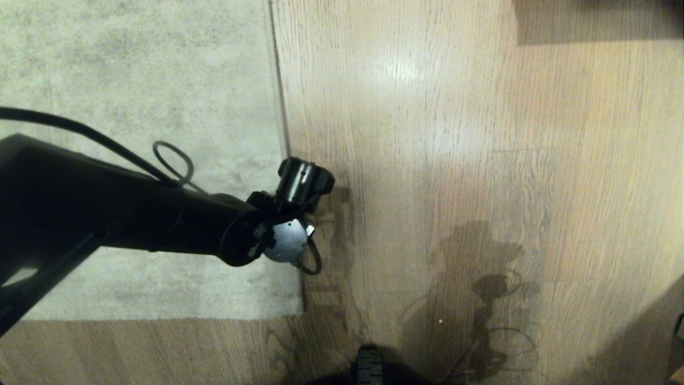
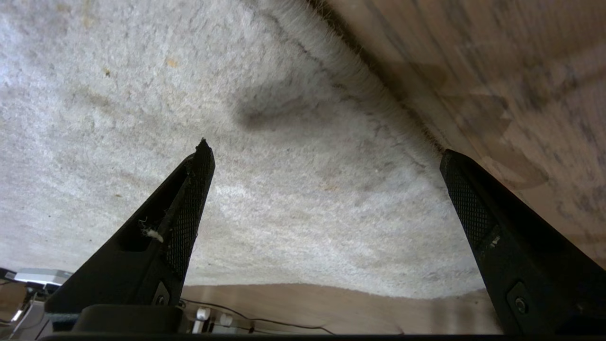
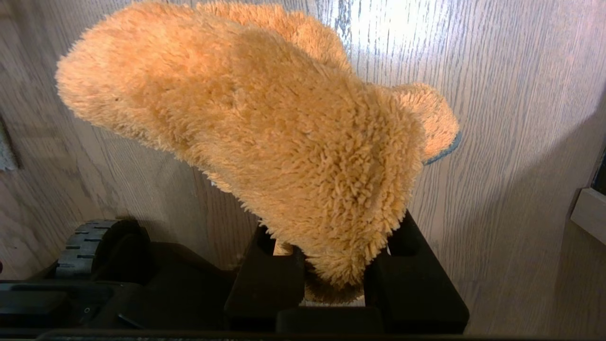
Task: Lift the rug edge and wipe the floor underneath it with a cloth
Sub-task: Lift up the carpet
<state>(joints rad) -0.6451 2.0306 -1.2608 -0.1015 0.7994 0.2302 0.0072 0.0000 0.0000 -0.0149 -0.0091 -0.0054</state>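
Fingers (image 3: 284, 279) of the right arm clamp the cloth (image 3: 284, 137).

One pale grey-beige short-pile rug (image 1: 139, 80), one fluffy orange-yellow cloth (image 3: 265, 128), one light oak-look plank floor (image 1: 481, 160), two black robot tools: left (image 2: 324, 156), right (image 3: 331, 279).

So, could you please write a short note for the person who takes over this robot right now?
Left claw: open, empty, above the rug edge, one finger over the pile, the other over the floor.
Right claw: shut on the cloth, held over the floor, not seen from the head camera.
Done: cloth picked up.
Left: grip and lift the rug edge, which lies flat, then wipe underneath.
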